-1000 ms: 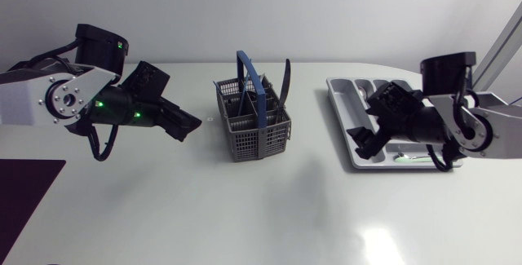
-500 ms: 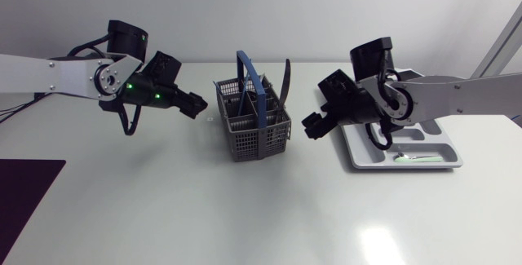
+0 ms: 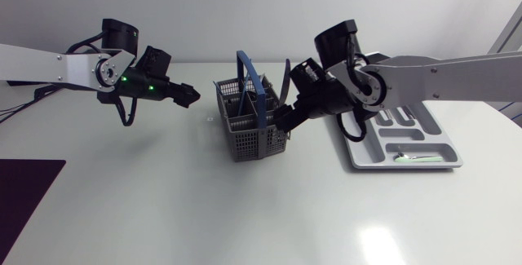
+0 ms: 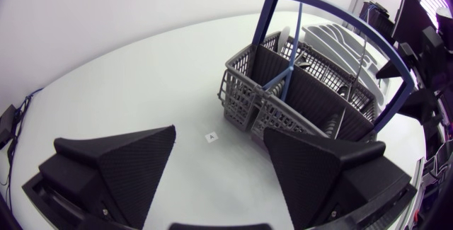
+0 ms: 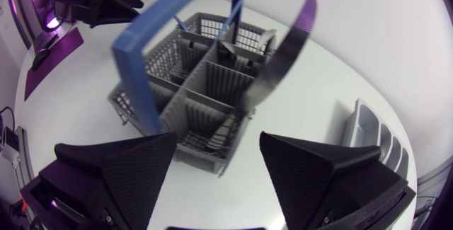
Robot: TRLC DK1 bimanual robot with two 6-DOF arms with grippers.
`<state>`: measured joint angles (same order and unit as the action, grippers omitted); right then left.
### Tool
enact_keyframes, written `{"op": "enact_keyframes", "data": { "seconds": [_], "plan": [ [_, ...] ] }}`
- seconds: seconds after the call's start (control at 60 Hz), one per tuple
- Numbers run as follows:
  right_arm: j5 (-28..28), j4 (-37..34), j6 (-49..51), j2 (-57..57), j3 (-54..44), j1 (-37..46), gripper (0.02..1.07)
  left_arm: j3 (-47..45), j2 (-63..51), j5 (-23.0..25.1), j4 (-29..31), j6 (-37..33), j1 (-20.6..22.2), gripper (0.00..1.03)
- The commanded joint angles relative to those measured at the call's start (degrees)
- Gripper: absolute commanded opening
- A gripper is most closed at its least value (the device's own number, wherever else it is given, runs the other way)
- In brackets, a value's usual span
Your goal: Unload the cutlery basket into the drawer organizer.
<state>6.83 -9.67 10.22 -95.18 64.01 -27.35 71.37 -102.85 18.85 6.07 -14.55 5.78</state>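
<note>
Cutlery basket (image 3: 257, 139) has left pincer (image 3: 189, 95) apart, right pincer (image 3: 282, 121) beside its rim.

Grey mesh basket (image 3: 253, 130) sits upright at frame centre, its blue handle (image 3: 252, 81) raised. Inside it are dividers, a long black utensil (image 3: 285, 76) leaning out of the right side, and a thin blue piece (image 4: 292, 49) standing up. Grey organizer (image 3: 432, 144) lies flat at centre right with several slots. A pale item (image 3: 412, 158) lies in its front slot.
</note>
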Motion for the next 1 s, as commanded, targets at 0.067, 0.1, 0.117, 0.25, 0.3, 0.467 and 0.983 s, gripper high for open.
{"op": "enact_keyframes", "data": {
  "seconds": [0.067,0.1,0.117,0.25,0.3,0.467,0.983],
  "plan": [
    [-1.4,-0.3,-1.7,4.5,-2.4,-4.7,0.87,-4.3,2.8,1.6,-1.0,0.9,-1.7,0.87],
    [-1.9,-0.3,-1.8,4.7,-2.4,-5.6,0.87,-4.9,3.3,2.1,-1.1,0.8,-2.1,0.87],
    [-2.3,-0.3,-1.9,4.7,-2.4,-6.0,0.87,-5.1,3.4,2.2,-1.2,0.8,-2.2,0.87],
    [-5.4,1.1,-2.2,2.8,-0.8,-8.6,0.87,-6.8,4.9,2.4,-1.5,0.7,-2.4,0.87],
    [-7.7,1.8,-2.2,1.5,-0.1,-9.7,0.87,-7.4,5.7,2.4,-1.5,0.7,-2.4,0.87],
    [-12.4,4.9,-2.2,-3.1,2.3,-11.5,0.76,-9.1,8.4,2.4,-1.6,0.7,-2.2,0.87],
    [-12.0,5.8,-0.3,6.1,-6.8,-12.4,0.26,-11.3,11.4,2.4,-1.7,0.6,-0.5,0.87]
  ]
}}
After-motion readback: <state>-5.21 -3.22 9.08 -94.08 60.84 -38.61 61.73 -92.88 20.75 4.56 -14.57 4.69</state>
